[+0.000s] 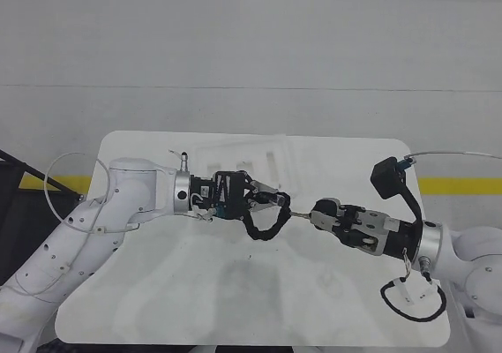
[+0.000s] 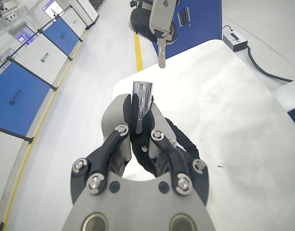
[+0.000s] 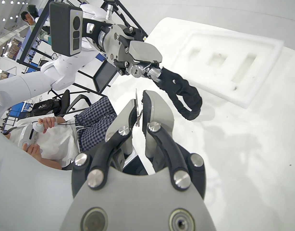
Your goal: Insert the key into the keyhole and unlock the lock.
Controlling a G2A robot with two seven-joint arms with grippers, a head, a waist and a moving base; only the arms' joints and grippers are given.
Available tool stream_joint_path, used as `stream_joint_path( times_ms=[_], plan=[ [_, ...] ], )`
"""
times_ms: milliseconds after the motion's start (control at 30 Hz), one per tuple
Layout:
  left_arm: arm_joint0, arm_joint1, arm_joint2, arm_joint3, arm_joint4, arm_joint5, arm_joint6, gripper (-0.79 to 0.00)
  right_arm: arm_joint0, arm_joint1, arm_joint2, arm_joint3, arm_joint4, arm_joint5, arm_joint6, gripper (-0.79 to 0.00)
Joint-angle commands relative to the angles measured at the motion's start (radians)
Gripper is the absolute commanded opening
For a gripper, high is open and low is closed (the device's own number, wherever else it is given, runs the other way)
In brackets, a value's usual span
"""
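Two grippers meet above my table [image 1: 189,291]. My left gripper [image 2: 140,105] is clamped on the lock [image 2: 142,92], its chrome cylinder aimed at the key [image 2: 162,54] and its black cable loop [image 1: 264,228] drooping below. My right gripper [image 3: 139,99] pinches the key's head, the tip just short of the keyhole [image 3: 137,70], not touching.

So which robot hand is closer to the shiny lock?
Left. The left gripper is shut on the lock, so it is touching it. The right gripper holds the key pointed at the lock, with a small gap between them.
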Motion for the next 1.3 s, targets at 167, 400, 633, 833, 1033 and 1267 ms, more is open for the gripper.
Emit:
stream_joint_path(
  times_ms=[167, 400, 633, 833, 1033, 1267],
  plan=[
    [0.000, 0.000, 0.000, 0.000, 0.000, 0.000, 0.000, -0.785, -0.011, 0.000, -0.001, -0.005, -0.007, 0.006, -0.018, -0.785],
    [0.035, 0.000, -0.023, -0.004, -0.013, 0.022, -0.053, -0.785, -0.027, 0.009, 0.017, -0.106, -0.067, 0.081, 0.003, -0.785],
    [0.047, -0.007, -0.017, -0.030, 0.013, 0.023, -0.063, -0.785, 0.001, 0.012, -0.038, -0.121, -0.163, 0.139, -0.006, -0.785],
    [0.045, -0.017, -0.006, -0.036, 0.025, 0.011, -0.075, -0.785, 0.031, 0.013, -0.091, -0.121, -0.215, 0.171, -0.018, -0.785],
    [0.042, -0.026, 0.000, -0.031, 0.037, 0.010, -0.083, -0.785, 0.048, 0.015, -0.112, -0.121, -0.248, 0.195, -0.020, -0.785],
    [0.047, -0.031, -0.012, -0.027, 0.047, 0.019, -0.079, -0.785, 0.055, 0.017, -0.119, -0.121, -0.256, 0.220, -0.020, -0.785]
  ],
)
